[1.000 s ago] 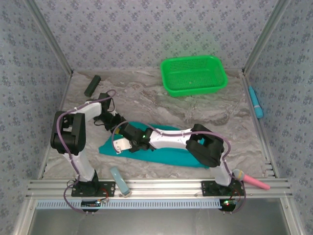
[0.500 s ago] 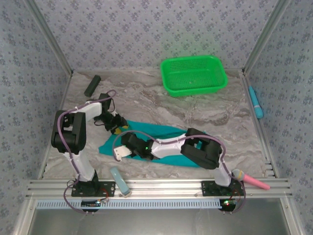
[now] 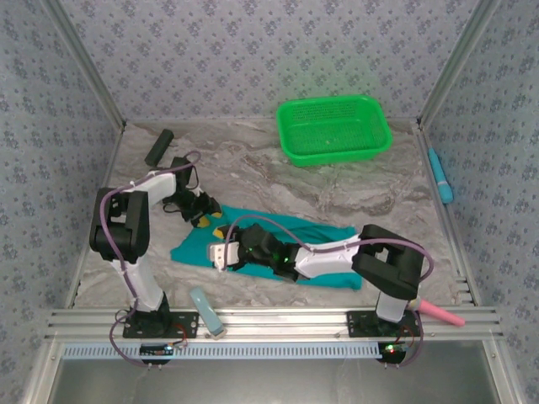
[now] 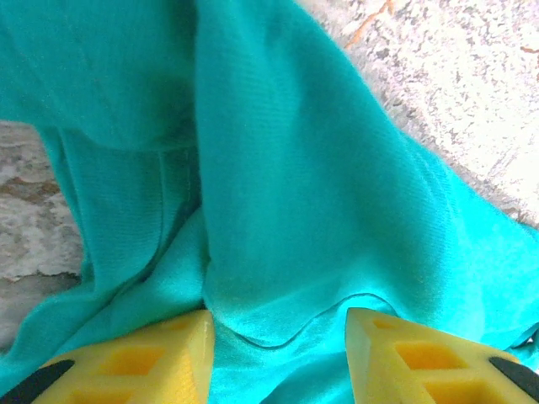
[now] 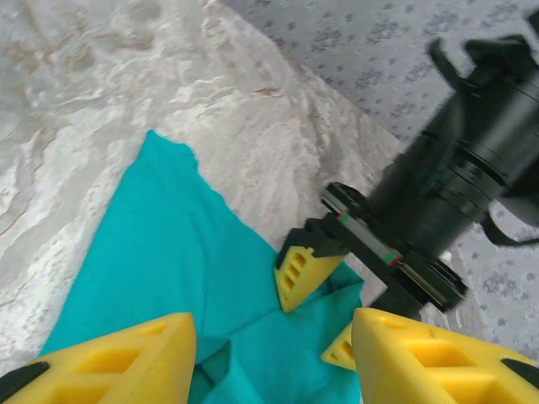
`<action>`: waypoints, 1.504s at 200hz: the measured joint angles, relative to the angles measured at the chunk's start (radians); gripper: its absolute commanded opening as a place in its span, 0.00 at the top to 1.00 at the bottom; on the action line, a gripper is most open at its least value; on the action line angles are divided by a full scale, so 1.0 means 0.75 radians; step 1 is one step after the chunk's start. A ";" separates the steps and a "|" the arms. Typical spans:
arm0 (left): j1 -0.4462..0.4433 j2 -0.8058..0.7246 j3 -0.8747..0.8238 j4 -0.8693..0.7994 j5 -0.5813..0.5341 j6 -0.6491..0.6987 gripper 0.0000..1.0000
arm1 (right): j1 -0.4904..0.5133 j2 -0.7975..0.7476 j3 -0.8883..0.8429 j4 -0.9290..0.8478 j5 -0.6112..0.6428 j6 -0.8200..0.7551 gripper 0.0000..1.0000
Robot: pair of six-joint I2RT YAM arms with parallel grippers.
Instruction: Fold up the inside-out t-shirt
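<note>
The inside-out t-shirt (image 3: 303, 227) is a teal cloth lying flat and stretched left to right across the near middle of the table. My left gripper (image 3: 208, 217) rests on its far left edge. In the left wrist view, the left gripper (image 4: 278, 337) has yellow fingers (image 4: 143, 362) standing apart, with a ridge of the t-shirt (image 4: 295, 168) lying between them. My right gripper (image 3: 223, 252) hovers over the shirt's left end. The right gripper (image 5: 274, 353) is open and empty above the t-shirt (image 5: 177, 244). It faces the left gripper (image 5: 313, 332), whose tips touch the cloth.
A green mesh basket (image 3: 334, 128) stands at the back right. A dark bar (image 3: 158, 147) lies at the back left and a blue tool (image 3: 440, 177) by the right wall. A pink-handled brush (image 3: 434, 310) and a pale blue tool (image 3: 206, 310) sit on the near rail.
My right gripper has risen over about the same spot on the shirt, and its elbow has swung to the right. The left gripper has stayed on the shirt's far left edge.
</note>
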 measured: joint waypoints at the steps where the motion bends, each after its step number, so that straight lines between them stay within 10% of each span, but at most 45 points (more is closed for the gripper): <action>1: 0.001 0.000 0.000 -0.001 0.000 0.001 0.55 | -0.002 -0.002 -0.001 0.000 -0.002 0.004 0.47; 163: 0.036 -0.117 -0.090 0.037 -0.063 -0.087 0.59 | -0.168 0.422 0.566 -0.665 -0.294 0.216 0.96; 245: 0.123 -0.120 -0.042 -0.045 -0.071 -0.030 0.57 | -0.130 -0.172 0.308 -0.813 -0.038 0.533 0.50; 271: 0.075 -0.276 -0.041 -0.108 -0.080 -0.024 0.57 | -0.332 -0.554 0.269 -0.975 0.179 0.889 0.31; 301: -0.168 -0.377 -0.014 -0.139 -0.090 -0.020 0.57 | -0.803 -0.781 0.236 -1.379 0.211 1.418 0.34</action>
